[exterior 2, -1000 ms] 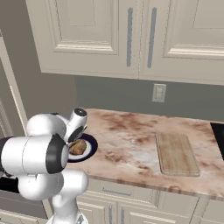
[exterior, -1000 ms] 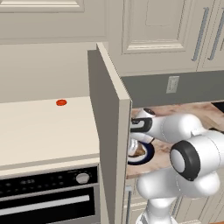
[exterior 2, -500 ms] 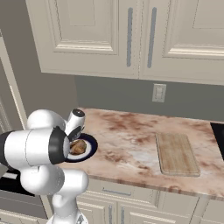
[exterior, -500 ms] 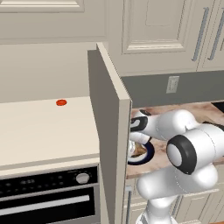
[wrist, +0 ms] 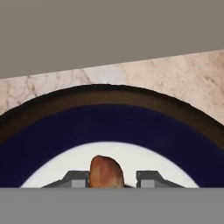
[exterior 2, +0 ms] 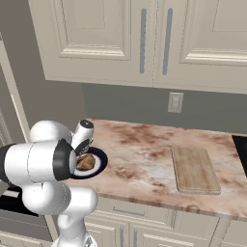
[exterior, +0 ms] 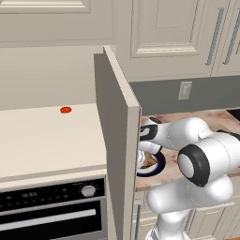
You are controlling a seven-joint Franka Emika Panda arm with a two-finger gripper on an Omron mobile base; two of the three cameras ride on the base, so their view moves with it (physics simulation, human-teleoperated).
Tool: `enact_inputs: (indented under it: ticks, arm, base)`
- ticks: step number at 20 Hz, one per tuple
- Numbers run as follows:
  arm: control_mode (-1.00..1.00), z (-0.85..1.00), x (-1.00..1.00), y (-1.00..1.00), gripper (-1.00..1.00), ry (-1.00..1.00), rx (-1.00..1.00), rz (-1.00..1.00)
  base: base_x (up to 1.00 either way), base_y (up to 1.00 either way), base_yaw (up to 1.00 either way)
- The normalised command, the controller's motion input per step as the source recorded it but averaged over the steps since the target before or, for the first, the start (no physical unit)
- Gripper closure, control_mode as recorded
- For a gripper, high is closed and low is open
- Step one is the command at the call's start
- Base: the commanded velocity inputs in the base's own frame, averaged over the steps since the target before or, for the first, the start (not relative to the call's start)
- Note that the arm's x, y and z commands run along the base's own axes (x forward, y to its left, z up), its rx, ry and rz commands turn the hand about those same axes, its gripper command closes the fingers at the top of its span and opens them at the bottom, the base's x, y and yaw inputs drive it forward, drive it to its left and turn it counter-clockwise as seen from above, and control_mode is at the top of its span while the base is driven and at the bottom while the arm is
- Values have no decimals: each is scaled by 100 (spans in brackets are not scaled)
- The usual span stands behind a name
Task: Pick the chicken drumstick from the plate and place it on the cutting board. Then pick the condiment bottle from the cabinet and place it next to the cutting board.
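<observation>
A: On the plate, left end of the surface: end effector clenched on the chicken drumstick, 1 finger each side, tapered end poking up between.

B: Grip OK?

A: Looks centred, not confirmed. Advice: lift straight up, slow, clear the plate rim before swinging, watch the open cabinet door close by. Cutting board sits well apart to the right, bare.

B: Noted. Step 1 of 2.

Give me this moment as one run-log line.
phase: picking up | gripper: shut on drumstick | drumstick: over plate | cutting board: bare | bottle: not yet fetched
</observation>
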Motion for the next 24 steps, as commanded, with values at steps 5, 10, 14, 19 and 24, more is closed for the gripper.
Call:
enact_inputs:
  ticks: [5,10,14,19,24]
  arm:
    - [-100,17,0,2,100,0,-7,6]
    - [-100,26,0,0,100,0,-6,4]
    - [-100,27,0,0,100,0,-6,2]
    - [-100,34,0,-5,100,1,-6,0]
    - [-100,33,0,-7,100,0,-4,0]
  base:
    - [0,0,0]
    - [0,0,0]
    - [0,0,0]
    - [0,0,0]
    - [0,0,0]
